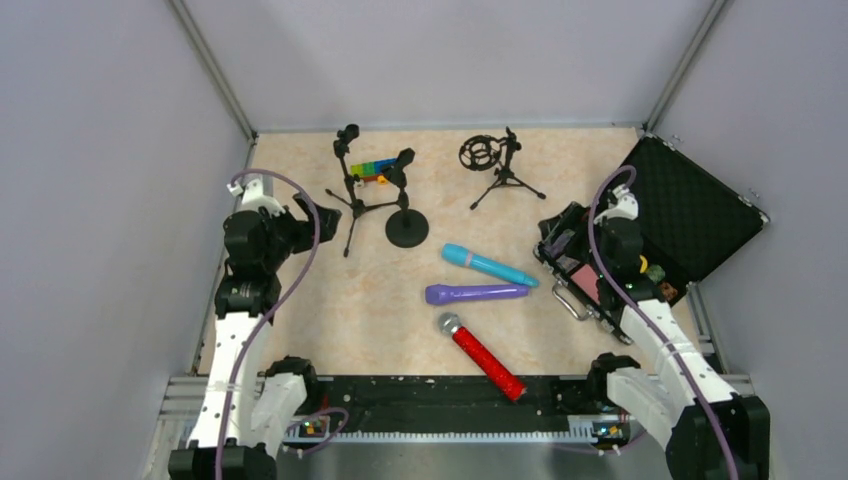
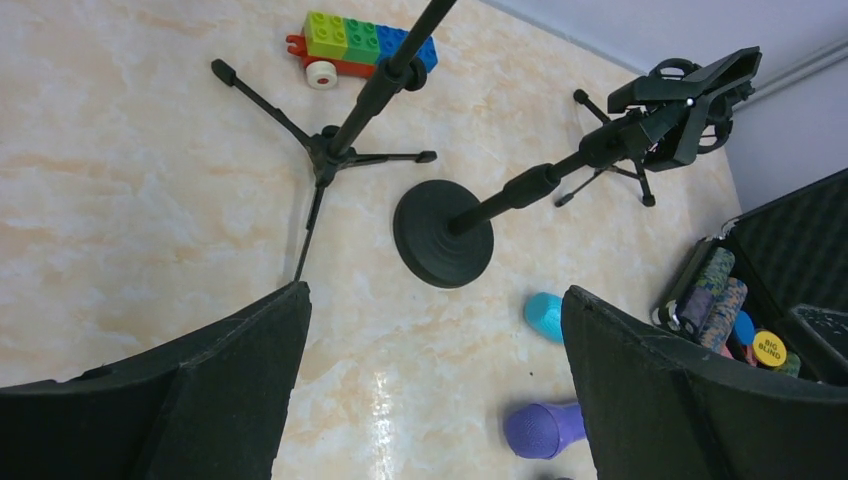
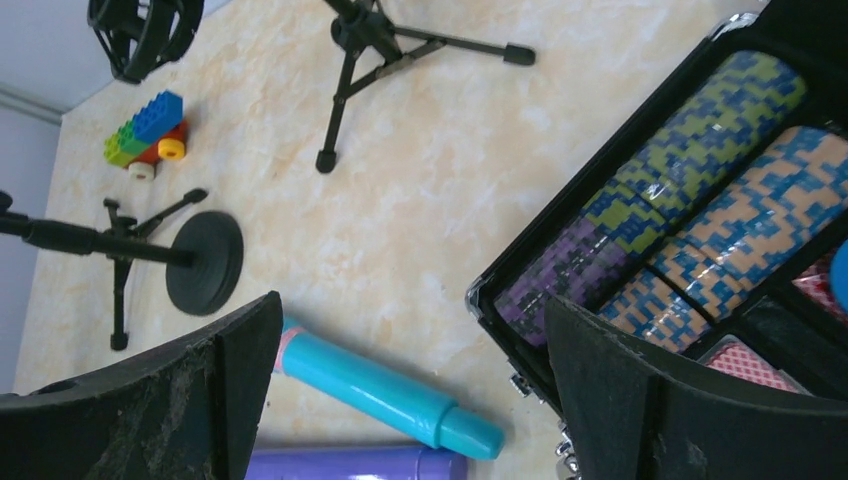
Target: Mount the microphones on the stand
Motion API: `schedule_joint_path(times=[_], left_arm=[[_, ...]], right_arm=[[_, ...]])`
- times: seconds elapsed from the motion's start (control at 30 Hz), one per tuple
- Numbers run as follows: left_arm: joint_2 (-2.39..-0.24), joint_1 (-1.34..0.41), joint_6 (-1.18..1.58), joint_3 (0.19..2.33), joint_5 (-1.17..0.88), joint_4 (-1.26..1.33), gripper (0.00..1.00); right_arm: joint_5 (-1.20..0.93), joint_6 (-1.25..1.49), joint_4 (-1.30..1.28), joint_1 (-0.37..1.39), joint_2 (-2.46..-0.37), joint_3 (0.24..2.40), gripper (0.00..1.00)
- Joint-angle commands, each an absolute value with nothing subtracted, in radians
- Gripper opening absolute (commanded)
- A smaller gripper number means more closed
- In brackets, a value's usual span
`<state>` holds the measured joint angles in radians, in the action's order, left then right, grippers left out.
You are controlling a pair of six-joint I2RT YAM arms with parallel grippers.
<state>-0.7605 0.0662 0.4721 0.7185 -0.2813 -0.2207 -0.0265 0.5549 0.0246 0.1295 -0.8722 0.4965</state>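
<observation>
Three microphones lie in the middle of the table: a light-blue one [image 1: 490, 266], a purple one [image 1: 477, 293] and a glittery red one with a silver head [image 1: 482, 357]. At the back stand a round-base stand [image 1: 406, 205] with a clip, a tripod stand [image 1: 350, 190] and a second tripod stand [image 1: 507, 165] with a ring mount. My left gripper [image 1: 305, 215] [image 2: 435, 295] hangs open left of the stands, the light-blue [image 2: 545, 316] and purple [image 2: 543, 430] heads beside its right finger. My right gripper [image 1: 568, 238] [image 3: 410, 302] is open above the left edge of the open black case, holding nothing.
A toy of coloured building blocks [image 1: 372, 170] sits behind the stands. An open black case [image 1: 690, 210] with rolls of patterned chips [image 3: 690, 170] stands at the right edge, close under my right gripper. Grey walls close the table on three sides.
</observation>
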Motion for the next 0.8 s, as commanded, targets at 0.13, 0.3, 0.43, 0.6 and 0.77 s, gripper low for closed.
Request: schedule_joint_path(times=[0.13,0.3,0.43,0.6,0.77], left_arm=[[-0.897,0.07,0.401,0.952,-0.377,-0.418,0.98],[-0.906,0.071,0.35,0.958,-0.365,-0.446,0.98],[-0.896,0.07,0.357,0.878,-0.348,-0.41,0.98],[-0.886,0.07,0.354,0.867,-0.34,-0.425,0.98],[-0.872,0.071,0.357,0.853,-0.354,-0.42,0.98]], right_arm=[[-0.23,0.609,0.095,0.124,-0.951,0.511,0.99],[-0.293,0.612,0.108,0.127,-0.995,0.525,0.99],[-0.317,0.573,0.059,0.139,-1.027,0.582,0.99],[-0.315,0.577,0.04,0.161,-1.046,0.625,0.99],[-0.313,0.585,0.039,0.204,-1.103,0.689,0.99]])
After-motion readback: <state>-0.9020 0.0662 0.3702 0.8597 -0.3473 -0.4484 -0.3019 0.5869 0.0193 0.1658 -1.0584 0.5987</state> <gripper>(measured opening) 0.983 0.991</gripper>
